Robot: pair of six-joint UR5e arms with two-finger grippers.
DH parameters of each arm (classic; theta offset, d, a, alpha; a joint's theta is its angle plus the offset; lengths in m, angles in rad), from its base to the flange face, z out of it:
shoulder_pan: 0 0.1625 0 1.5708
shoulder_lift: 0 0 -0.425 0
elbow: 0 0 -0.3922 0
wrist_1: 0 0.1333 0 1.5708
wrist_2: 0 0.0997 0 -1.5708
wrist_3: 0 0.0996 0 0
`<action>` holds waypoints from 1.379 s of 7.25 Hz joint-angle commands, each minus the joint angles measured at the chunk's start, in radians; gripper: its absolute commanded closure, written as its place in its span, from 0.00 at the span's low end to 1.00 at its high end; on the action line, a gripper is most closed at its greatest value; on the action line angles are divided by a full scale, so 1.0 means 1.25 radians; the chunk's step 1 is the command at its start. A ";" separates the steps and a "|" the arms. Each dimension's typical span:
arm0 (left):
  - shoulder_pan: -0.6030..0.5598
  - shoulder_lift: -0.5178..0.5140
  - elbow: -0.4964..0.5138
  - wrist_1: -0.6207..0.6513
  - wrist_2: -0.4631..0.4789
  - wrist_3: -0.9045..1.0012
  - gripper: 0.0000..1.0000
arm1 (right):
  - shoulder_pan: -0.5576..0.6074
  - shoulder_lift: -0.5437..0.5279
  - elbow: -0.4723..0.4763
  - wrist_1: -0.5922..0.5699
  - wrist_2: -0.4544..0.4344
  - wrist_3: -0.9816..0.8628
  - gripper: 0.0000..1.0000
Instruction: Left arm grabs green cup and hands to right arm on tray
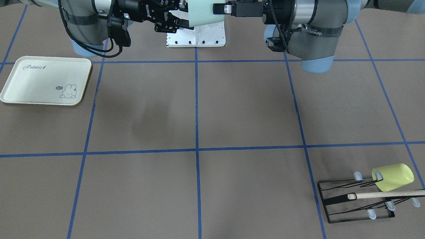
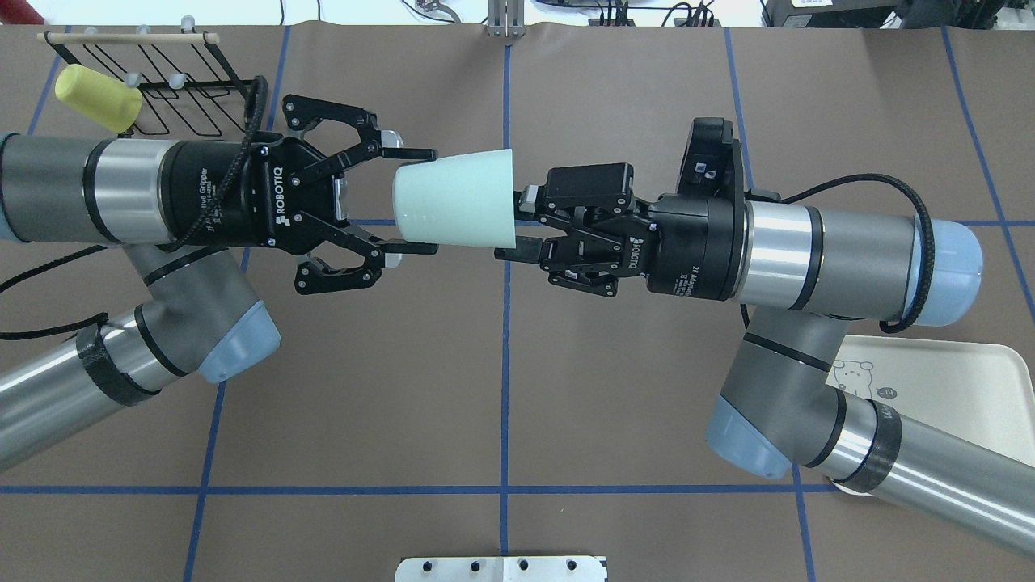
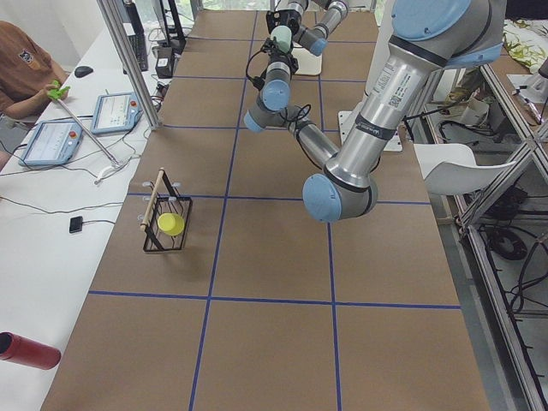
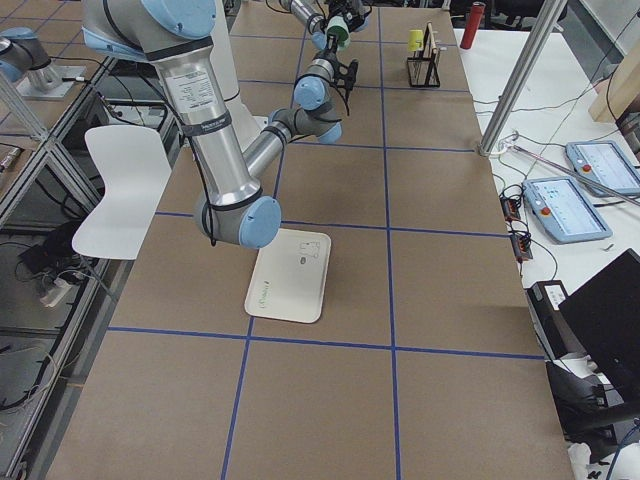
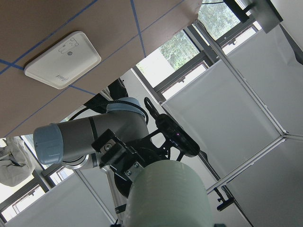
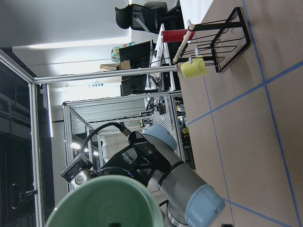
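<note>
The pale green cup (image 2: 457, 198) hangs on its side in mid-air between both arms, base toward the left arm; it also shows in the front view (image 1: 200, 11). My left gripper (image 2: 412, 200) is shut on the cup, its pads touching both sides near the base. My right gripper (image 2: 513, 224) is at the cup's rim with its jaws apart, one fingertip (image 2: 517, 250) just under the rim. In the wrist views the cup fills the lower edge (image 5: 168, 194) (image 6: 109, 203). The cream tray (image 1: 40, 71) lies flat on the robot's right, partly under the right arm (image 2: 954, 388).
A black wire rack (image 2: 162, 73) with a wooden bar stands far out on the robot's left and holds a yellow-green cup (image 2: 97, 97). The white base plate (image 1: 196, 36) sits nearer the robot than the grippers. Blue tape lines cross the brown table.
</note>
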 commanded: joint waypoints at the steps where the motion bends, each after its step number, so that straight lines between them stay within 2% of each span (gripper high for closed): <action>1: 0.020 -0.001 -0.007 0.003 0.005 0.000 1.00 | -0.002 -0.001 -0.001 0.020 0.000 0.004 0.43; 2: 0.023 -0.001 -0.009 0.003 0.005 0.000 1.00 | -0.003 -0.001 0.000 0.020 0.000 0.004 0.44; 3: 0.037 -0.003 -0.005 0.003 0.006 0.001 1.00 | -0.003 -0.001 0.000 0.021 0.000 0.004 0.52; 4: 0.042 -0.003 -0.008 0.003 0.018 0.001 1.00 | -0.005 -0.007 0.000 0.037 0.000 0.006 0.82; 5: 0.044 -0.003 -0.007 0.002 0.020 0.002 0.94 | -0.005 -0.009 0.000 0.049 0.000 0.025 1.00; 6: 0.042 -0.003 -0.011 0.002 0.020 0.002 0.01 | -0.005 -0.010 0.000 0.051 0.000 0.028 1.00; 9: 0.030 0.010 -0.032 0.003 0.011 0.008 0.00 | -0.002 -0.015 0.007 0.063 0.000 0.064 1.00; 10: 0.005 0.039 -0.034 -0.001 0.010 0.011 0.00 | 0.002 -0.040 0.013 0.080 0.000 0.086 1.00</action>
